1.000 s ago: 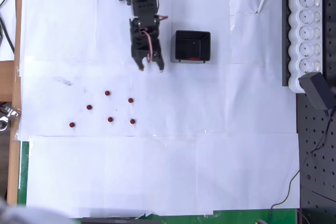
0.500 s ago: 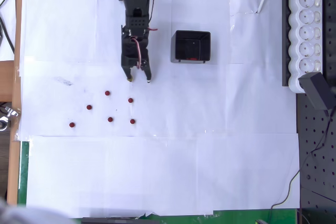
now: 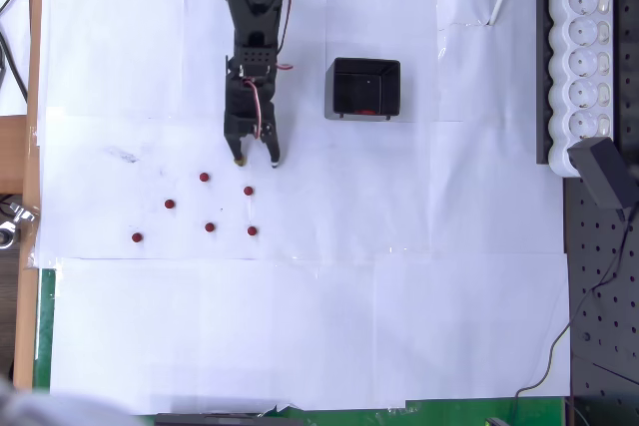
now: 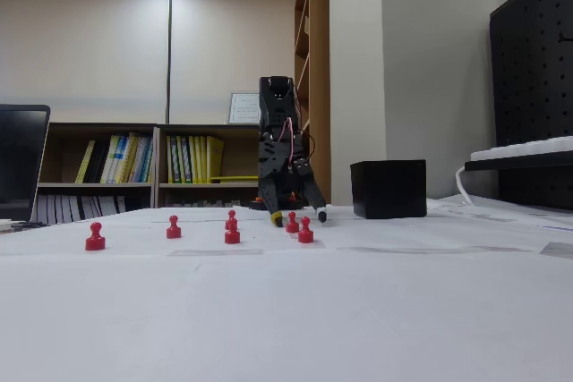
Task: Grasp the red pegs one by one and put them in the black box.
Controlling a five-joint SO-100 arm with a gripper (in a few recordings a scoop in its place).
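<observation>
Hovering just above the loose red pegs (image 3: 205, 177), your gripper (image 3: 256, 160) has its fingers apart and empty. You have the black box (image 3: 365, 88) to its right in the overhead view.

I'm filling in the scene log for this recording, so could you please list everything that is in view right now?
red pegs: six on the white paper, dark red, loose cluster below the end effector in the overhead view; something red also shows inside the box.
black box: one, black, open-top, right of the arm in the overhead view.
white paper: several sheets, white, covering the table.
power strip: one, white, right edge of the overhead view.
bookshelf: one, holding books, background of the fixed view.
arm: one, black, reaching down from the top of the overhead view.
end effector: one, black, open, just above the pegs.
</observation>
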